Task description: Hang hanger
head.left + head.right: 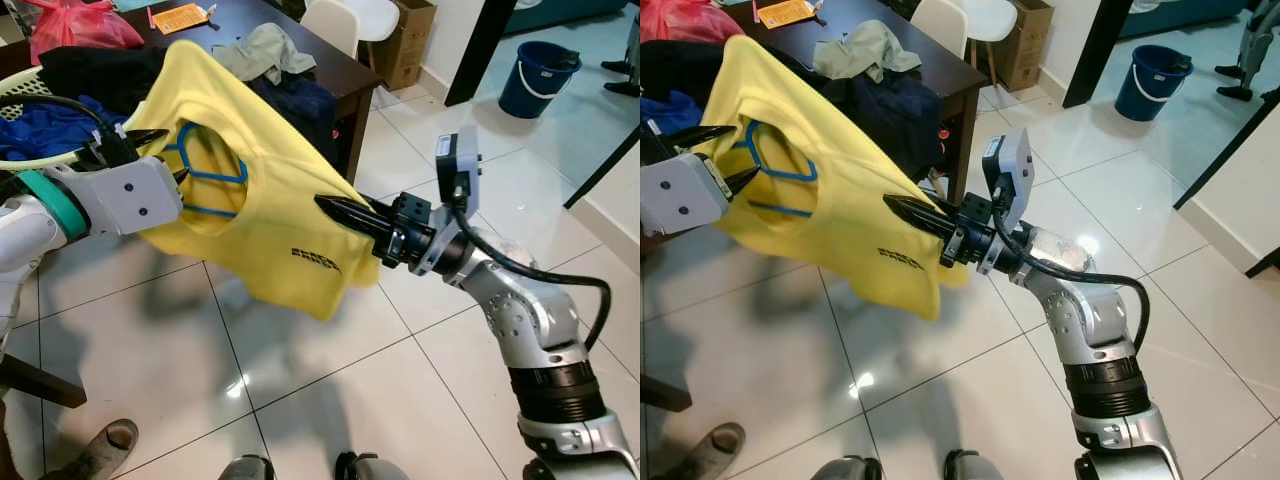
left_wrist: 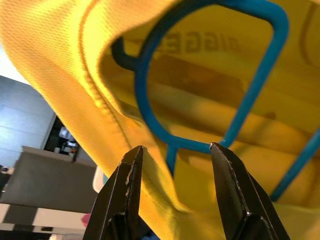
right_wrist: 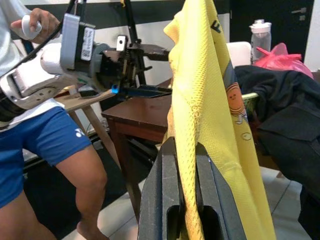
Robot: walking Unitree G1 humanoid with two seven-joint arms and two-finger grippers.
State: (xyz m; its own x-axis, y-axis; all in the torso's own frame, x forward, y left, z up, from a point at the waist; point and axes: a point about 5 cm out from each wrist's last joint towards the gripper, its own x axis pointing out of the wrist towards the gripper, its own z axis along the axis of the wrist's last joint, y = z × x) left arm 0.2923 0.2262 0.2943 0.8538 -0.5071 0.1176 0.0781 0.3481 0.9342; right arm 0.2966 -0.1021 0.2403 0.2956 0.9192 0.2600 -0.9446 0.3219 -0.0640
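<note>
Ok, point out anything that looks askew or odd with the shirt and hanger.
The yellow mesh T-shirt sits crooked on the blue plastic hanger, which pokes through the neck opening at a tilt. The right end effector is shut on the fabric, stretching it sideways; the left end effector straddles the hanger, fingers apart.

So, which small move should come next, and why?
Probably the left hand should close on the blue hanger: its fingers are open around the bar inside the yellow shirt, while the right hand is shut on the shirt's edge, keeping it spread.
</note>
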